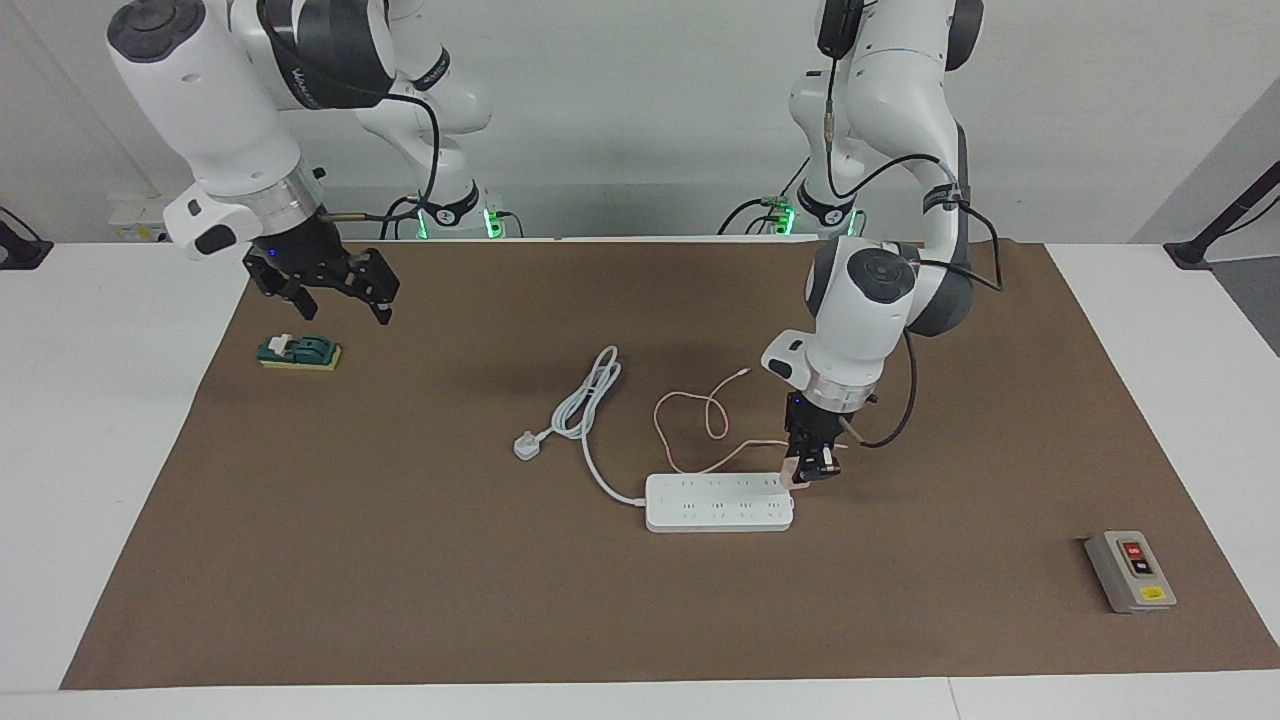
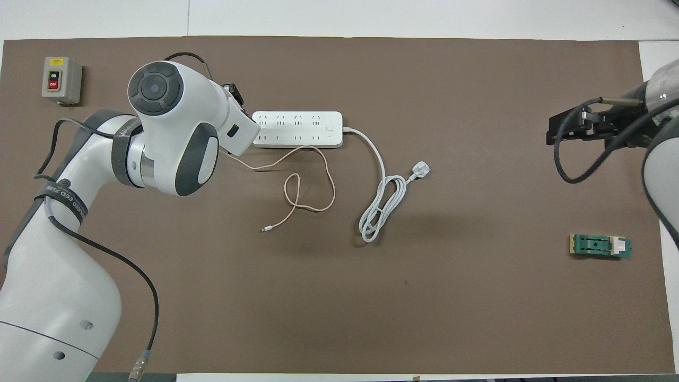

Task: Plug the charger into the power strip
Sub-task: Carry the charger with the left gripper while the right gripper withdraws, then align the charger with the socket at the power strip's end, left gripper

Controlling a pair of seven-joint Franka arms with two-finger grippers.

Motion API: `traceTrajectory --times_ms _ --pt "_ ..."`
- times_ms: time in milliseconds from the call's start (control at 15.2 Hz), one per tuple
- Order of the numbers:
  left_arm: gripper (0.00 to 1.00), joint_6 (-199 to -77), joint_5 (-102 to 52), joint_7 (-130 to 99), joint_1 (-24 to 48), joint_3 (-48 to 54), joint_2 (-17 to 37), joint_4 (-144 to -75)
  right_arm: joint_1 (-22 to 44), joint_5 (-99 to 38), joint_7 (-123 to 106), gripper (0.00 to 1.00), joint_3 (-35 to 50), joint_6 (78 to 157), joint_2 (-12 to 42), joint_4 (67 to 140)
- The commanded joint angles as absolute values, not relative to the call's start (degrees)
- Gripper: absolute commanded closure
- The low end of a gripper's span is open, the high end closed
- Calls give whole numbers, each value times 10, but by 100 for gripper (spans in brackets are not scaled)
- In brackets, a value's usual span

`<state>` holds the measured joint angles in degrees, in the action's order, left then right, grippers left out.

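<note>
Charger (image 1: 796, 472) is pinched tight in the left gripper (image 1: 812, 470), hanging right over the end of the power strip (image 1: 719, 502) toward the left arm's end of the table, prongs not yet seated as far as I can judge. Its thin pink cable (image 1: 690, 420) loops on the mat nearer to the robots. This looks like the alignment step; next comes squaring the prongs to an end socket and pressing straight down. The right gripper (image 1: 335, 285) waits, jaws apart, off to one side of the green block (image 1: 298, 352).

Our left arm bent low, wrist vertical, left hand (image 1: 813, 467) pointing straight down, fingers clamped together, our right arm waiting raised, right hand (image 1: 335, 283) vertical, fingers spread wide
</note>
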<state>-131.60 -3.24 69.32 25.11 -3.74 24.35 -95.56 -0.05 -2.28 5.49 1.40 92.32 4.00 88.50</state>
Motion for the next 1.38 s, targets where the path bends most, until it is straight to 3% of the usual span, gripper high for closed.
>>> traceTrajectory --times_ms 0,460,1314 --pt "89 -1342 -28 700 260 -41 258 -945 -16 -2 -14 0 20 892 12 892" --pt "85 -1344 -28 700 269 -41 258 -963 -28 31 -52 0 22 860 -32 948" --pt "81 -1335 -29 701 268 -29 249 -991 -24 41 -46 0 25 872 -36 955"
